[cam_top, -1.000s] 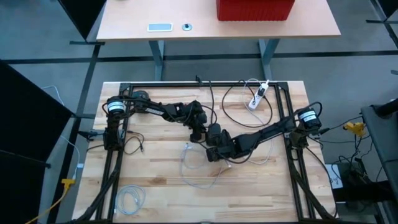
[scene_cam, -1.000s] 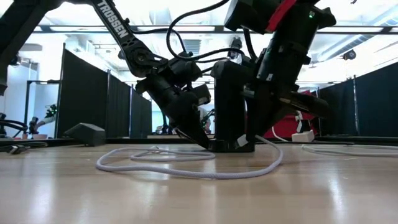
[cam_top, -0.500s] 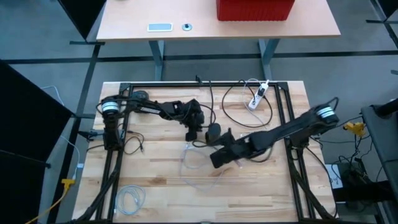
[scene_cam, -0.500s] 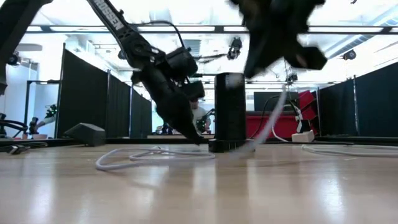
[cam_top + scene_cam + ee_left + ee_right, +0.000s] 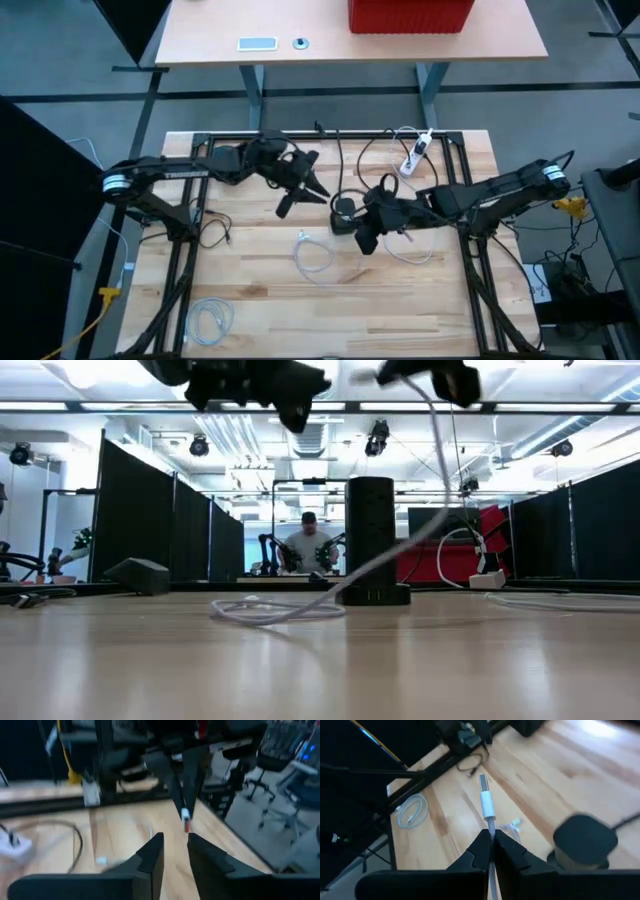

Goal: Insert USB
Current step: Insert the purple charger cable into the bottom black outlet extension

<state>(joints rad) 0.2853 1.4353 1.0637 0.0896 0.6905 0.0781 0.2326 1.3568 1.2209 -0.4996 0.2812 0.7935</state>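
Observation:
A black tower hub point(image 5: 343, 210) stands upright on its base in the middle of the table point(image 5: 370, 540). My right gripper point(image 5: 491, 837) hovers high beside it, on its right point(image 5: 365, 236), shut on a white braided cable. The cable's silver USB plug point(image 5: 483, 784) sticks out past the fingertips. The cable point(image 5: 400, 550) slants down to loose loops lying on the table point(image 5: 315, 255). My left gripper point(image 5: 295, 197) is raised left of the tower, narrowly open and holding nothing point(image 5: 174, 840). My right gripper pinches the white cable between its two fingers just behind the plug's white sleeve point(image 5: 491, 824). The plug points forward along the fingers, clear of everything. Below the fingers the cable bows out to the right, then slants back down to the table, where its loops point(image 5: 270, 610) rest.
A white power strip point(image 5: 412, 158) and black cords lie at the far right of the table. A coiled white cable point(image 5: 210, 318) sits at the near left. Black frame rails point(image 5: 190, 270) run along both sides. A person point(image 5: 305, 545) sits in the room behind.
Both grippers have risen from table height beside the tower. My left gripper drew away up and slightly toward the far side. My right gripper lifted the plug end of the cable. The cable now slants up off the table; its loops slid slightly.

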